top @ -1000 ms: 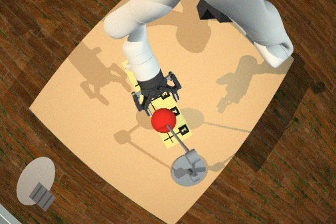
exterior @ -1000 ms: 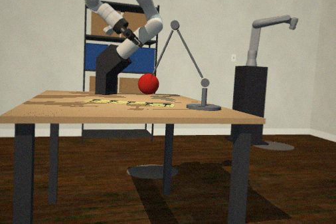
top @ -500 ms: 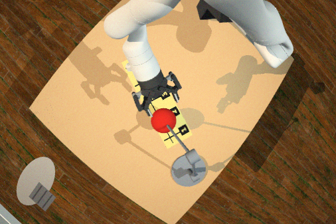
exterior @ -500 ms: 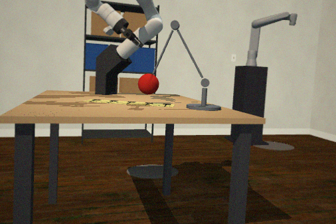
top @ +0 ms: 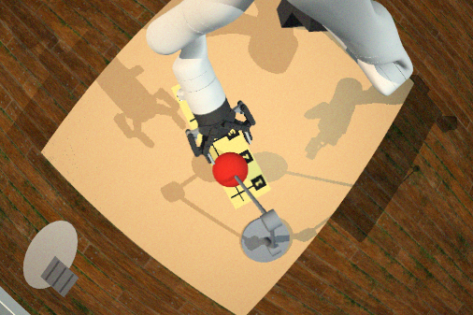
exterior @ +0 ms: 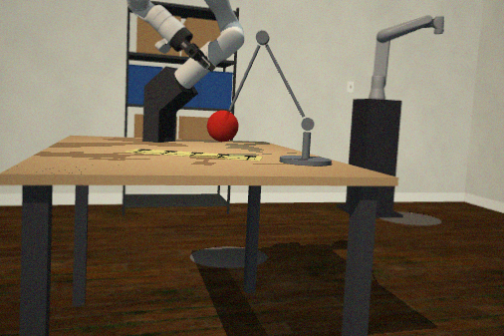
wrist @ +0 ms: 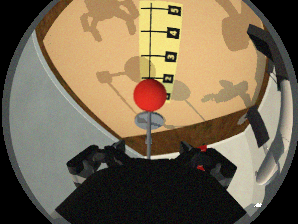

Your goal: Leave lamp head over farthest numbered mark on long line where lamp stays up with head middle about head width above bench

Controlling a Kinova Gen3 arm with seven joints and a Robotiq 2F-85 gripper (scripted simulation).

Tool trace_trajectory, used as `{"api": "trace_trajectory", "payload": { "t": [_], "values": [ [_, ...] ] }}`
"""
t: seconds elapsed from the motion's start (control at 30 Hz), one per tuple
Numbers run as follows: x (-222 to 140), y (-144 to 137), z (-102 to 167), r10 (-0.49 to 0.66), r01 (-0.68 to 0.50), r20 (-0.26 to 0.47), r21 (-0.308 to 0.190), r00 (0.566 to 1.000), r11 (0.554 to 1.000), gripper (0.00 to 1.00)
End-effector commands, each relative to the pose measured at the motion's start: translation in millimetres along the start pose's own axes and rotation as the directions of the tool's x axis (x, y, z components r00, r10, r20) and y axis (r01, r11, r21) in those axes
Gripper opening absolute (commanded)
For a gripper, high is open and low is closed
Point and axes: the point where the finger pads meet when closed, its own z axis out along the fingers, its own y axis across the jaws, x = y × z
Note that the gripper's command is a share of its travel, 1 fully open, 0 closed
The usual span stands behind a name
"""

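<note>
The lamp's red round head (top: 230, 169) hangs on thin grey rods from a grey round base (top: 265, 239) near the table edge. In the side view the head (exterior: 222, 126) sits a little above the bench, with the rods folded up to a high elbow joint (exterior: 262, 37). The head lies over the yellow strip with numbered marks (top: 220, 147), near the marks closest to the base. My gripper (top: 220, 130) (exterior: 199, 58) is open and empty, well above and behind the head. In the wrist view the head (wrist: 150, 95) is below me, over the strip (wrist: 161, 43).
A dark pedestal (exterior: 161, 104) carries my arm at the table's back. A second grey arm on a black stand (exterior: 375, 142) is off the table to the right. A shelf (exterior: 181, 87) stands behind.
</note>
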Motion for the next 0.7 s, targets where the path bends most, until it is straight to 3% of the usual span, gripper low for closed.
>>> {"api": "trace_trajectory", "payload": {
  "t": [0.0,0.2,0.67],
  "values": [
    [0,0,0,-0.001,0.001,-0.001,0.001,1.0,1.0,1.0],
    [0,0,0,-0.001,0.001,0.0,0.001,1.0,1.0,1.0],
    [-21,-4,3,0.007,0.0,-0.177,0.037,0.984,0.999,1.0]
  ]
}}
